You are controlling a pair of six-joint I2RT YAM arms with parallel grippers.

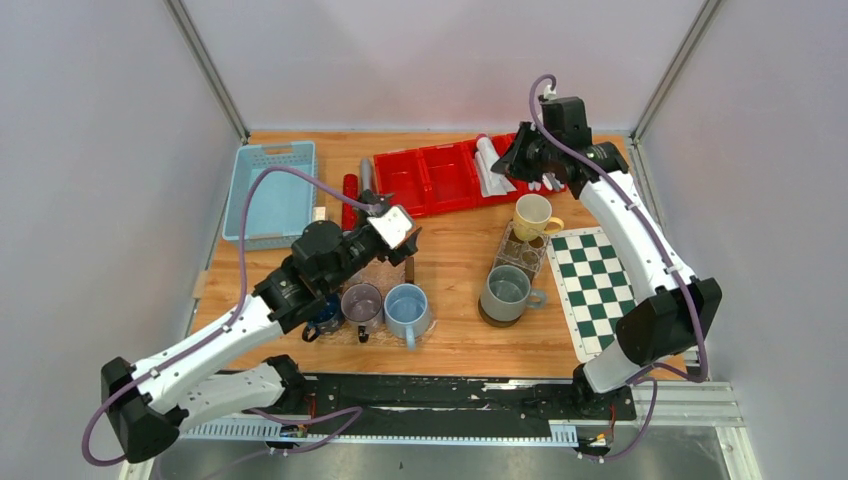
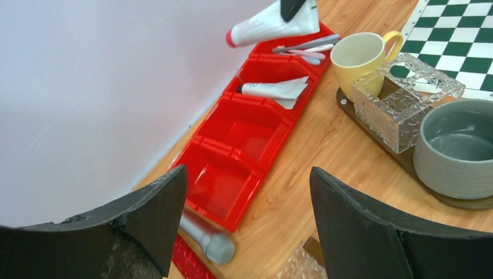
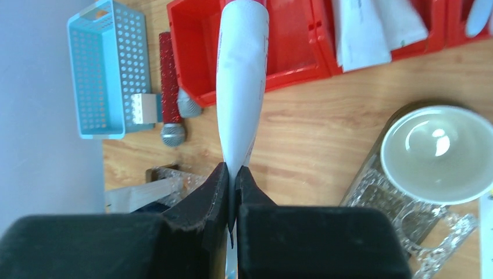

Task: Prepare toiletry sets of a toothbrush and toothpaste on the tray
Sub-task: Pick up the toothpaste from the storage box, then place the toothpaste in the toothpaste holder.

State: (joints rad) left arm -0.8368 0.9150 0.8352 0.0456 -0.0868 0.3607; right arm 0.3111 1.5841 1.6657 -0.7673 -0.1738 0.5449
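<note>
My right gripper (image 3: 232, 174) is shut on the flat tail of a white toothpaste (image 3: 241, 75) tube, which hangs above the red tray (image 3: 290, 64). From the left wrist, the held tube (image 2: 273, 23) shows a red cap pointing left. More toothpaste (image 2: 276, 90) lies in one tray compartment, and toothbrushes (image 2: 305, 49) lie in the far end compartment. The two nearer compartments (image 2: 232, 157) hold nothing. My left gripper (image 2: 249, 180) is open and holds nothing, high over the table near the tray's left end. From above, the right gripper (image 1: 515, 160) is over the tray's right part (image 1: 430, 180).
A blue basket (image 1: 272, 192) stands at the back left. A red cylinder (image 3: 170, 70) and a grey one (image 2: 206, 241) lie between it and the tray. A yellow mug (image 1: 533, 216), glass box (image 2: 401, 99), grey mug (image 1: 507, 292) and chessboard (image 1: 595, 285) are right. Purple (image 1: 361, 303) and blue (image 1: 407, 310) mugs sit near.
</note>
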